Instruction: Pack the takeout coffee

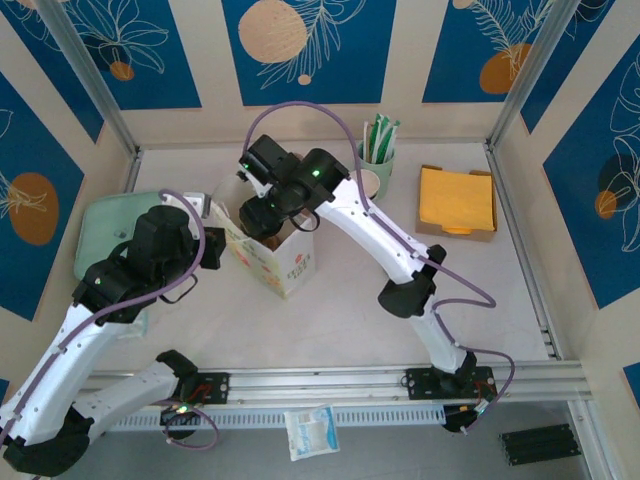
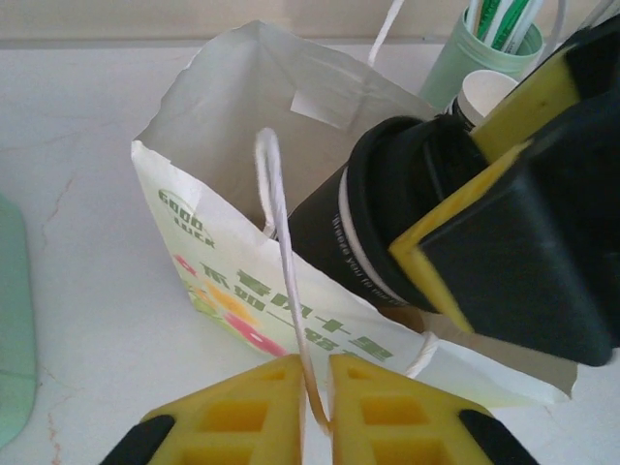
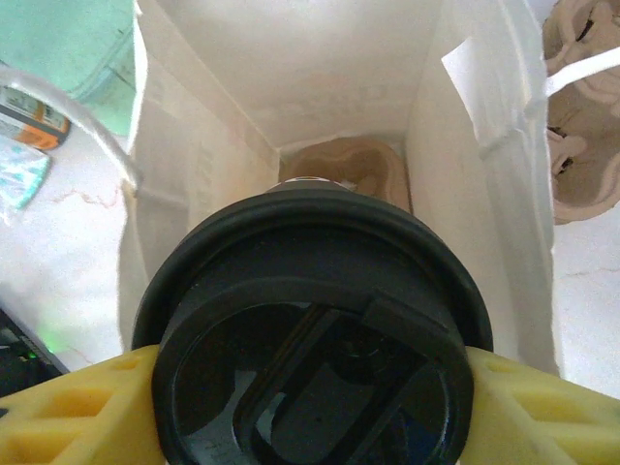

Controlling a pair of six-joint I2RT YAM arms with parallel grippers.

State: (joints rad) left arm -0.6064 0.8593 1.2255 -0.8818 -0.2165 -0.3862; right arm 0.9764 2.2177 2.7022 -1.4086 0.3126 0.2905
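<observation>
- Above the open mouth of the paper bag [image 2: 218,262], the takeout coffee [image 2: 363,223] is held tilted, its base lowered past the bag's rim and its black lid [image 3: 310,320] kept outside.
- The cup is clamped at the lid end by the right gripper [image 3: 310,412], one yellow finger [image 3: 68,407] pressed against each side.
- A white cord handle [image 2: 281,252] of the bag is pinched by the left gripper [image 2: 317,387], whose jaws are drawn almost together around the cord at the near side of the bag.
- On the bag's floor, directly under the cup, a brown moulded cup carrier [image 3: 354,165] is seen lying.
- A paper tab [image 3: 465,58] is folded into the opening from the bag's side wall.
- Just outside the bag, a second cardboard carrier [image 3: 581,145] is seen.
- Behind the bag, a green holder [image 1: 375,165] filled with green-wrapped sticks is placed, with a white cup [image 2: 489,92] just beside it.
- A pale green tray [image 1: 100,225] is set at the left, under the left arm.
- A box of orange napkins [image 1: 457,200] is placed well apart at the right.
- A small packet [image 1: 310,432] is left in front of the arms' bases.
</observation>
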